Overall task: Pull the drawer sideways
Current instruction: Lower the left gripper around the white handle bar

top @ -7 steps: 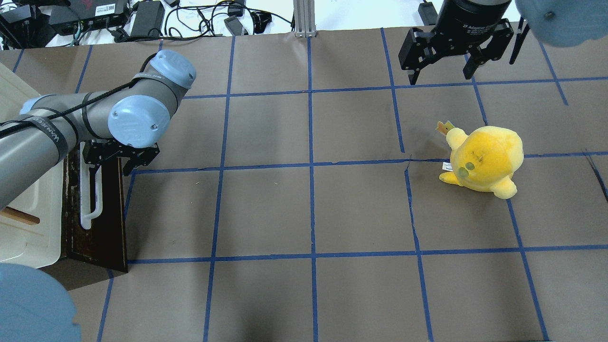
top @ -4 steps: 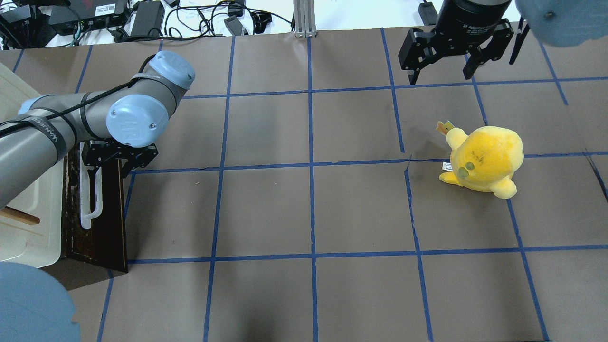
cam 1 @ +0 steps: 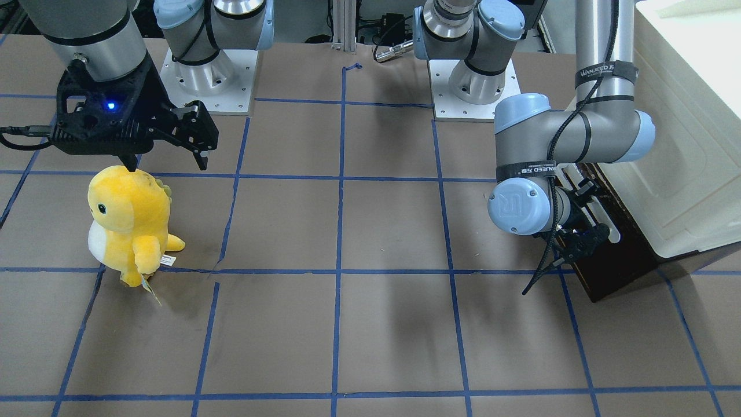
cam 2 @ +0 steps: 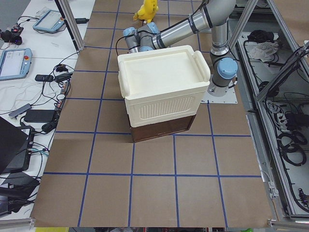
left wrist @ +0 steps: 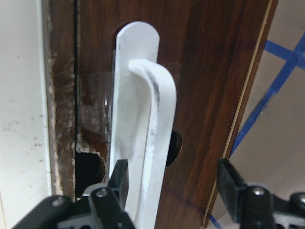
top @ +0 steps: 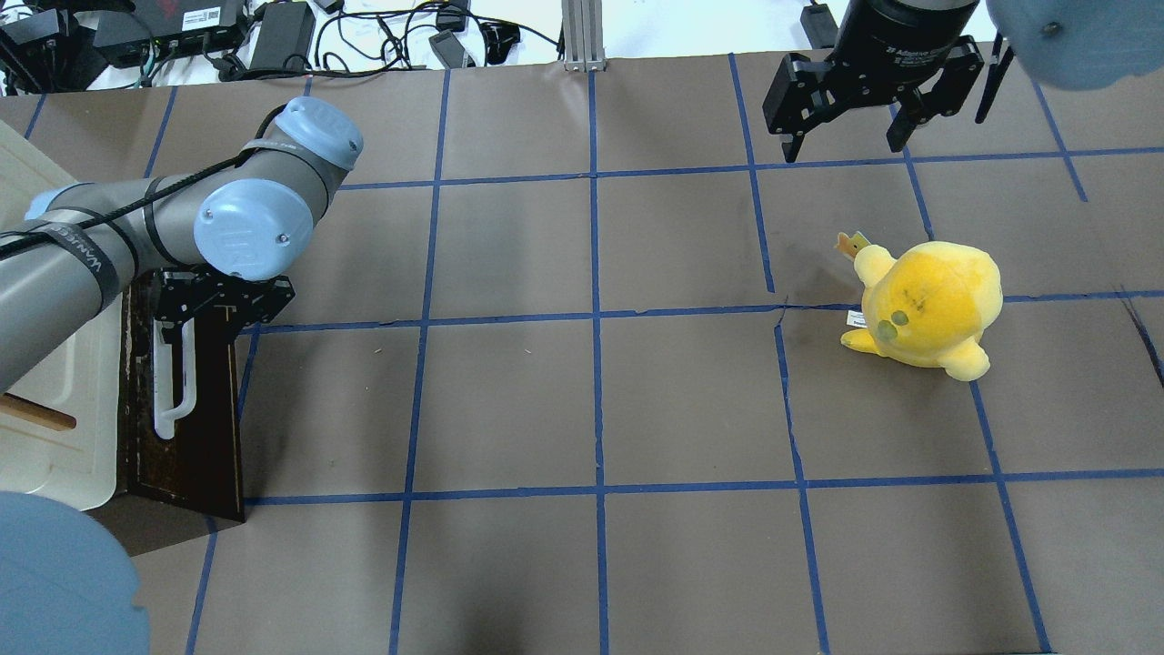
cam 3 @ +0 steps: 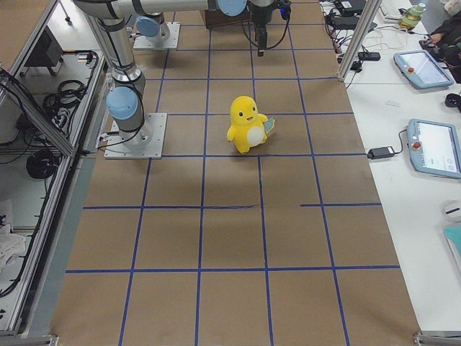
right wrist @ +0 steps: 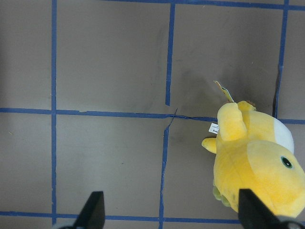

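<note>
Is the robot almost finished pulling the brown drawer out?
Not yet. Done: the left end effector has reached the long white bar handle, with open fingers either side of it. In hand: lining up to grip. Left: closing, then pulling the dark brown wooden drawer, which looks barely out of the cream-white plastic cabinet. The right end effector hangs open, away.

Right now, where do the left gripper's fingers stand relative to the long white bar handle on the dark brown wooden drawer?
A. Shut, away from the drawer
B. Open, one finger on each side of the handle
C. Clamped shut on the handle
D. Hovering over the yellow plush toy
B: in the left wrist view the left gripper is open, its fingers flanking the white bar handle of the dark brown wooden drawer, with a gap on the right side.
</note>
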Action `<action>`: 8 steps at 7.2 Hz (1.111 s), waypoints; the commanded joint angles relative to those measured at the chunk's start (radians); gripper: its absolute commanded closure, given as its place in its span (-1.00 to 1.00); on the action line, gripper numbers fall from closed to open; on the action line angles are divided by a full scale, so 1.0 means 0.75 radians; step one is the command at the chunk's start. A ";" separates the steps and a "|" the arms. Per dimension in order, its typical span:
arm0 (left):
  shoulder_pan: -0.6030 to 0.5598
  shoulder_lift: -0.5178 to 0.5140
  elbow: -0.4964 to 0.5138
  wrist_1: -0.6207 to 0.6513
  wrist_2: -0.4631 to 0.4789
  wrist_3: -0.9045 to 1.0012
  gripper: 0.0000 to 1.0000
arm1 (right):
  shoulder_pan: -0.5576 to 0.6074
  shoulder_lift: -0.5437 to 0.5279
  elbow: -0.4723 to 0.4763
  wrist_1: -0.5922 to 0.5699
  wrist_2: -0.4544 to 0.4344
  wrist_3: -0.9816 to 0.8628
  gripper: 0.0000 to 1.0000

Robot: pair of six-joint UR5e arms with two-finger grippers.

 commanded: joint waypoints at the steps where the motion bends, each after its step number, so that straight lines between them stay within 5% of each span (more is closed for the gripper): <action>1: 0.000 0.000 -0.001 0.001 -0.003 -0.016 -0.17 | 0.000 0.000 0.000 0.000 -0.001 -0.002 -1.00; 8: 0.005 0.002 -0.019 -0.016 -0.005 -0.016 -0.05 | 0.000 0.000 0.000 0.000 0.001 0.000 -1.00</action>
